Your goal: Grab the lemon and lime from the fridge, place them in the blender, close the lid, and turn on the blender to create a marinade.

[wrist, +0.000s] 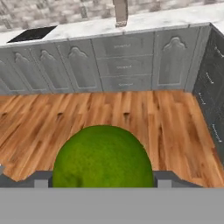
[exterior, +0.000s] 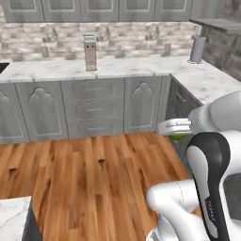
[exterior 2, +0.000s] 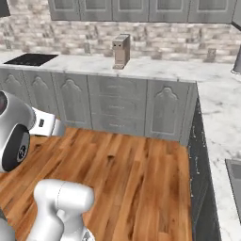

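End effector (wrist: 103,181) clamped around lime (wrist: 103,159), above wood floor (wrist: 131,113), no legible writing

- The arm (exterior: 207,179) is built of glossy white, rounded tubular segments.
- A dark, nearly black band wraps one joint in the left base view, edged in white, with small pale lettering along it, too small to read.
- In the right base view a round dark joint cap (exterior 2: 16,146) sits in a grey-white shell and bears a small light marking.
- The hand (exterior: 175,127) is a flat white block with a grey seam.
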{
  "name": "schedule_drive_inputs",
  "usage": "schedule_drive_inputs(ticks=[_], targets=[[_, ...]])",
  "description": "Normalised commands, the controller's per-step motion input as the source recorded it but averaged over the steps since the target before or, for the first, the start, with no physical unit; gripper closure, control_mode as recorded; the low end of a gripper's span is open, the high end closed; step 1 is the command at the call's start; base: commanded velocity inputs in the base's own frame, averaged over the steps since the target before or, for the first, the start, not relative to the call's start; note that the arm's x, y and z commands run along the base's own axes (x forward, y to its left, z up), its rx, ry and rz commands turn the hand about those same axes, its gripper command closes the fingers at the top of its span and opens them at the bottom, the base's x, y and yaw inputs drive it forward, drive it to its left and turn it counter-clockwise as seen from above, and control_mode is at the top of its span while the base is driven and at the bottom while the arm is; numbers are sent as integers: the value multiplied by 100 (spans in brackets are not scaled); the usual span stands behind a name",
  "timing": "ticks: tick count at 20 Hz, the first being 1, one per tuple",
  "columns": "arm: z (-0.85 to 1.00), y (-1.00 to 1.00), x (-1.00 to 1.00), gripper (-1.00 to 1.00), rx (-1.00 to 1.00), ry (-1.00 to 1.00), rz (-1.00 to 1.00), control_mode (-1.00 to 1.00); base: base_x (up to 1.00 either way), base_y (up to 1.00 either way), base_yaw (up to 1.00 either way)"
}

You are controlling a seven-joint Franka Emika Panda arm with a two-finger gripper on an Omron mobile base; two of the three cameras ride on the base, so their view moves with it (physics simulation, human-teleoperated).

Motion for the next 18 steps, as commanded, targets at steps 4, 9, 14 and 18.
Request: schedule_drive_inputs(ticks=[4, 9, 14, 18], targets=[[0, 0, 0, 100, 0, 0, 0, 100, 100, -15, 63], [0, 0, 0, 100, 0, 0, 0, 100, 100, -19, 61], [0, 0, 0, 100, 0, 0, 0, 100, 100, -21, 60], [0, 0, 0, 100, 0, 0, 0, 100, 100, -29, 59]])
